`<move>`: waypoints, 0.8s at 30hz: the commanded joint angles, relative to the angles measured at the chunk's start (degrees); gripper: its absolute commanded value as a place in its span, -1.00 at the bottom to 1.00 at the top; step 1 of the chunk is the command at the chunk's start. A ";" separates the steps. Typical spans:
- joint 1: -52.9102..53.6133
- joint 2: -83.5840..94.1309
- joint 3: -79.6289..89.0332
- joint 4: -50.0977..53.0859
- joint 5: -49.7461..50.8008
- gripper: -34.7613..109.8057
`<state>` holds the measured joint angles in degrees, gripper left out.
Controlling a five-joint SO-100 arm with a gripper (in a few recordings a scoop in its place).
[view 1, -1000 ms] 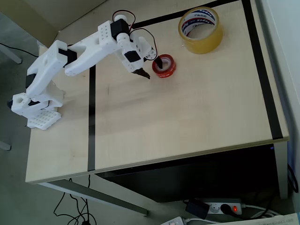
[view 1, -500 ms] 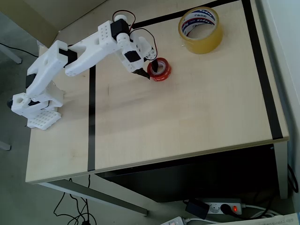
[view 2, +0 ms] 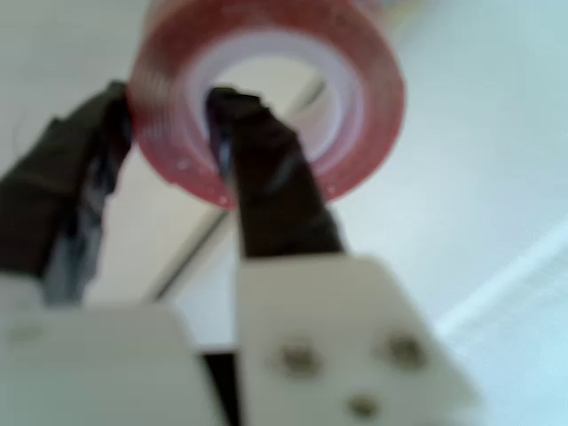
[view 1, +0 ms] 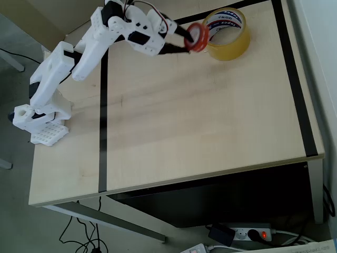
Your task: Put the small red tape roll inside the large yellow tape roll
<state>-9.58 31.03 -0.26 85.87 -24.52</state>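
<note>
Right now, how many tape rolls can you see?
2. The small red tape roll is held in the pincer, lifted beside the yellow one. The large yellow tape roll sits on the table near its far edge. None seem hidden.

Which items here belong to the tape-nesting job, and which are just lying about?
Job:
- small red tape roll, held in the gripper
- large yellow tape roll, on the table

Lying about:
- power strip on the floor
- cables

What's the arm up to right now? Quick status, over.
Gripper shut on the small red tape roll, one finger through its hole. Roll lifted, beside the large yellow tape roll, not yet inside. Nothing between them.
</note>
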 commanded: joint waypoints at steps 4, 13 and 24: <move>-1.67 5.01 -4.83 -14.24 -0.18 -0.52; -2.46 -0.09 -4.31 -19.69 0.18 -0.52; -4.31 -5.71 -4.66 -20.83 0.18 -0.49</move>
<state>-12.92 21.09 -0.26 66.80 -24.52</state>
